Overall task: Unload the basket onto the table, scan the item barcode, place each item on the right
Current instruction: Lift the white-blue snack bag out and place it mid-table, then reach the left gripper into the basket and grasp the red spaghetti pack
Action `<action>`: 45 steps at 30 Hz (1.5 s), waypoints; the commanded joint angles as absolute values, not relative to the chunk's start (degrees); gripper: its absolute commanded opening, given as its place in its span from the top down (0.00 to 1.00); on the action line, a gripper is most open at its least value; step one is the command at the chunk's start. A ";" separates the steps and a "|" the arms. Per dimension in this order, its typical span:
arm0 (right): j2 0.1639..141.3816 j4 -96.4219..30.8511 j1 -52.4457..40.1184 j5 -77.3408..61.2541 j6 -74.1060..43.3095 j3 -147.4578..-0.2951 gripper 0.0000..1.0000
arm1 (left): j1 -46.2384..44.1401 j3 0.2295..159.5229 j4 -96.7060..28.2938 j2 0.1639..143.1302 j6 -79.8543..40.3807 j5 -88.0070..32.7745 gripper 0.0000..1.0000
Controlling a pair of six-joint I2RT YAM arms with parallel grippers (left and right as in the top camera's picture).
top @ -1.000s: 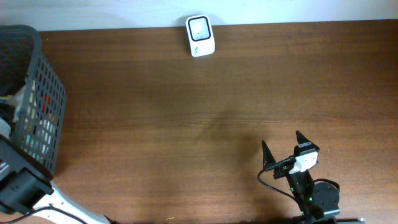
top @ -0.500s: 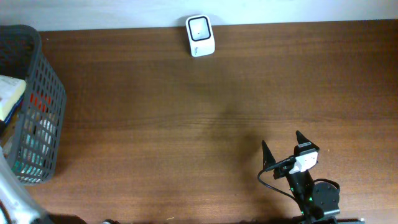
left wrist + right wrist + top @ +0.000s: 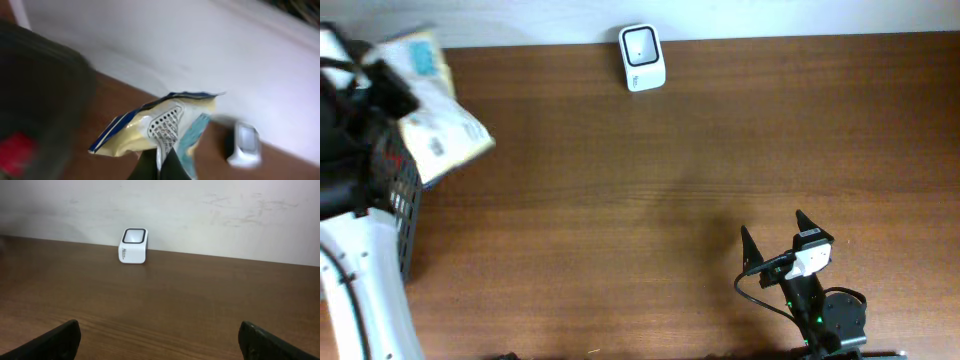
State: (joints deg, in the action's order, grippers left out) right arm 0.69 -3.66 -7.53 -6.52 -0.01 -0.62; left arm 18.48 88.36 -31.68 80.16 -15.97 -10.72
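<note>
cream-yellow bag (image 3: 435,140) with blue edge and teal patch, white scanner (image 3: 642,57), black-rimmed window, dark brown woodgrain counter (image 3: 670,180), grey mesh basket (image 3: 408,205)

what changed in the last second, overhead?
The left gripper, shut on the snack bag, lifted it out of the basket; it now hangs over the table's left end. The right gripper stayed open and parked, and the scanner has not moved.

Bare tabletop (image 3: 670,180) lies open between the basket (image 3: 410,200) at left and the scanner (image 3: 642,57); the wall (image 3: 770,18) blocks passage just behind the scanner.
</note>
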 commanded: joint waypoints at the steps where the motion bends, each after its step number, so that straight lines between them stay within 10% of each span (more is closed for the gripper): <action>1: 0.36 -3.90 -7.09 -6.24 -0.21 -0.32 0.01 | 9.26 88.53 -35.83 82.89 -14.87 -13.78 1.00; 20: 0.36 -3.90 -7.09 -6.24 -0.21 -0.32 0.01 | -25.63 88.31 -29.12 122.06 -29.93 -28.01 1.00; 24: 0.36 -3.90 -7.09 -6.24 -0.21 -0.32 0.01 | -27.05 89.27 -30.70 121.56 -26.57 -22.48 0.07; 25: 0.36 -3.90 -7.09 -6.24 -0.21 -0.32 0.01 | -26.68 90.43 -31.53 121.08 -25.08 -21.12 0.01; 30: 0.36 -3.90 -7.09 -6.24 -0.21 -0.32 0.01 | -18.81 113.60 -51.33 114.83 -11.79 3.62 0.01; 45: 0.36 -3.90 -7.09 -6.24 -0.21 -0.32 0.01 | 26.85 128.25 -63.86 109.27 -8.16 13.34 0.10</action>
